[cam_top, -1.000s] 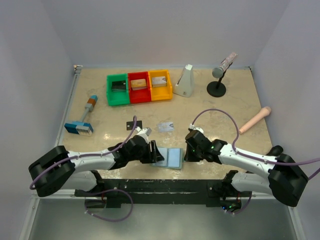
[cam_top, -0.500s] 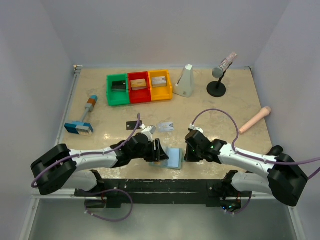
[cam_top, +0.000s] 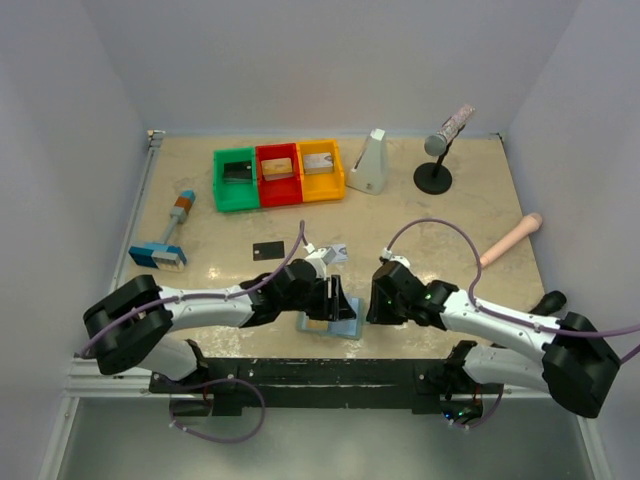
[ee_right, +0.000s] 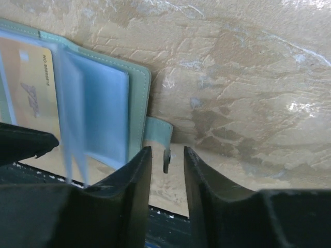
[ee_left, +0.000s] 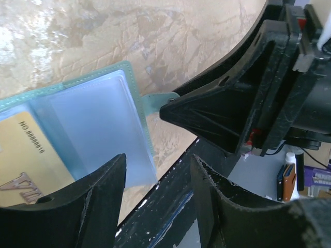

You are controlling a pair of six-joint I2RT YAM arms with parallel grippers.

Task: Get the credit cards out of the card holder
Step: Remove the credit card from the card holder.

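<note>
Both arms (cam_top: 200, 300) (cam_top: 490, 318) flanking card holder (cam_top: 346, 327), near table (cam_top: 420, 225) edge

The left gripper (cam_top: 340, 302) now hangs over the open card holder (cam_top: 348, 329) instead of beside its left edge, and it hides part of the pale blue pages. An orange-gold card (cam_top: 316, 325) now shows on the holder's left side. The right gripper (cam_top: 372, 302) now has its fingers slightly parted where they were closed. The left arm's cable no longer crosses the black card (cam_top: 268, 249), and its wrist now overlaps the silver-grey card (cam_top: 338, 250)
</note>
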